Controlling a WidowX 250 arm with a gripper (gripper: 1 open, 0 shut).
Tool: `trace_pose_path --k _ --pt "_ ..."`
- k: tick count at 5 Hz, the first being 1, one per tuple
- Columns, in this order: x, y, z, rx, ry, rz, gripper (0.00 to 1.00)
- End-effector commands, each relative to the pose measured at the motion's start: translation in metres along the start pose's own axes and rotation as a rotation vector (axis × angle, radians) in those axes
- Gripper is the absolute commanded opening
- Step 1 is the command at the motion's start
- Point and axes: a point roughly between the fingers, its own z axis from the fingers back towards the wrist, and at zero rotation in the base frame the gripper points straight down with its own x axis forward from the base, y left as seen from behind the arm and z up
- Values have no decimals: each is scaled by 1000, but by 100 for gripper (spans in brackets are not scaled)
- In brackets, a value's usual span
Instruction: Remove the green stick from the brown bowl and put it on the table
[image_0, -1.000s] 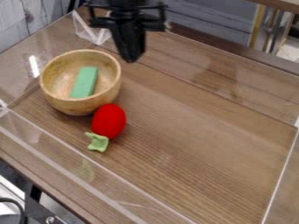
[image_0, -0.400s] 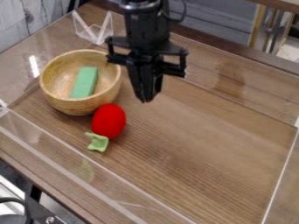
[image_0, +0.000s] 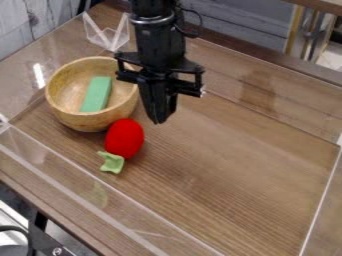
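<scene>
Lying flat inside the brown bowl (image_0: 91, 95), the green stick (image_0: 98, 94) waits untouched. The gripper (image_0: 160, 115) hangs clenched and empty just right of the rim, above the red ball (image_0: 126, 138), so it must open before reaching in.

The arm (image_0: 154, 30) was matte black throughout. The hand (image_0: 160, 115) was black, with a crossbar above two tapering fingers.

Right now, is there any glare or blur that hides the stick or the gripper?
Camera view: glare streaks the clear walls and far table; the stick in the bowl is soft but readable; the dark gripper is slightly blurred, its jaws shut.
</scene>
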Motion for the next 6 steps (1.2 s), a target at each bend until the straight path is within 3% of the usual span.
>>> trace_pose_path --k 1,2,3,5,6 --pt "17 6 13 9 -46 -34 0" --pt "16 19 14 6 -50 13 100" --pt "13 32 16 8 -58 59 100" --pt "24 44 8 18 -69 92 100" --pt "32 74 12 21 -89 140 100"
